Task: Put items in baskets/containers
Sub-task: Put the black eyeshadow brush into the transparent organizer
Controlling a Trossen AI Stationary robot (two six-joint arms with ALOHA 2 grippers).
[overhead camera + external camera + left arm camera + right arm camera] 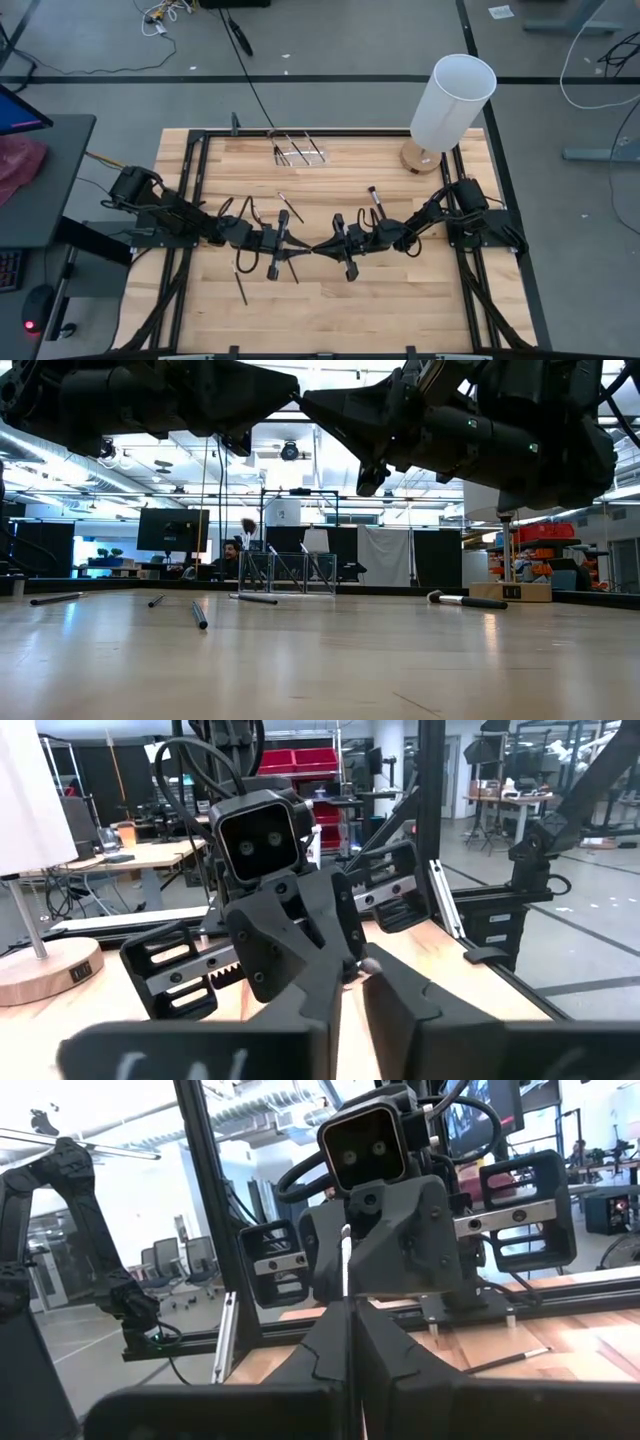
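Observation:
My two grippers meet tip to tip above the table's middle, both about level: the left gripper [306, 244] comes from the left, the right gripper [324, 247] from the right. Both look shut on one slim makeup brush, of which only a small pale end [368, 963] shows. Loose brushes lie flat on the wood [286, 206] [375, 199] [240, 286]. The clear organiser box [297, 150] stands near the far edge with a few brushes in it. My left gripper [352, 982] has its two fingers closed, level, from the table's left, on the brush's end [368, 963], which is clear of the table. Which part of the brush it holds is hidden by the fingers. My right gripper [350, 1315] is shut, level, from the table's right, and meets the left fingertips [300, 398]. A thin pale line [347, 1270] runs on from its fingers. The place of contact is hidden by both grippers.
A tall white cylinder on a round wooden base [450, 100] stands at the far right corner. A black frame rail [200, 190] borders the table. More brushes lie spread across the table in the low view [57, 598] [199, 615] [465, 600].

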